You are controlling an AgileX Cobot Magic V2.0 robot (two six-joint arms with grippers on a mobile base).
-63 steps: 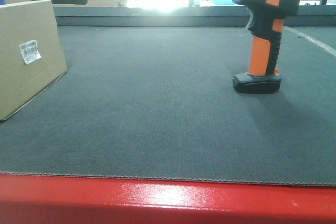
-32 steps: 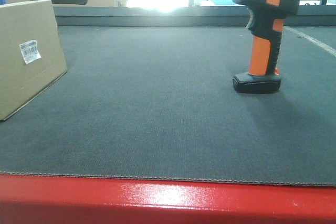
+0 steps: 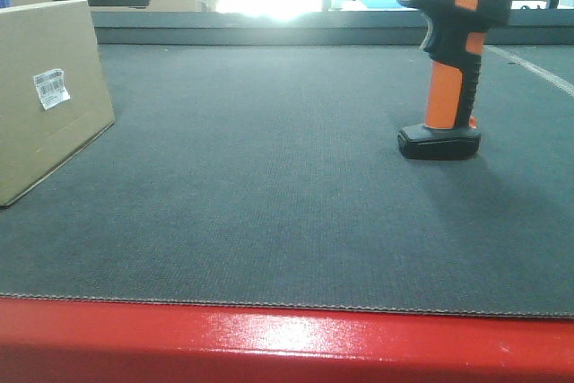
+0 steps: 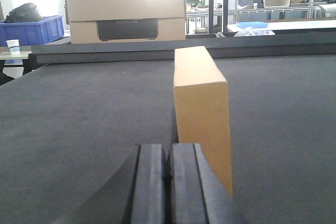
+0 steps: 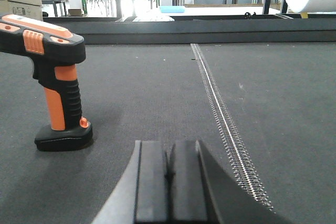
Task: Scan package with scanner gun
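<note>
The scanner gun [image 3: 451, 56] stands upright on its black base on the dark grey belt surface [image 3: 269, 186], toward the right side of the front view, orange grip vertical and head pointing left. The package [image 3: 45, 96], a plain cardboard box, sits at the left edge of the same view, well apart from the scanner, with a small white barcode label [image 3: 51, 88] on the face turned toward the scanner.

From the left wrist view, the left gripper [image 4: 168, 179] hangs low over the belt with its two black pads pressed together, holding nothing; the package [image 4: 202, 111] stands just ahead of it, narrow end on.

From the right wrist view, the right gripper [image 5: 168, 182] has its pads likewise closed against each other and empty. The scanner gun [image 5: 55, 77] stands ahead and to its left, not touched. A stitched seam [image 5: 223, 124] runs along the belt to the gripper's right.

A red frame edge [image 3: 287, 343] borders the belt nearest the front camera.
</note>
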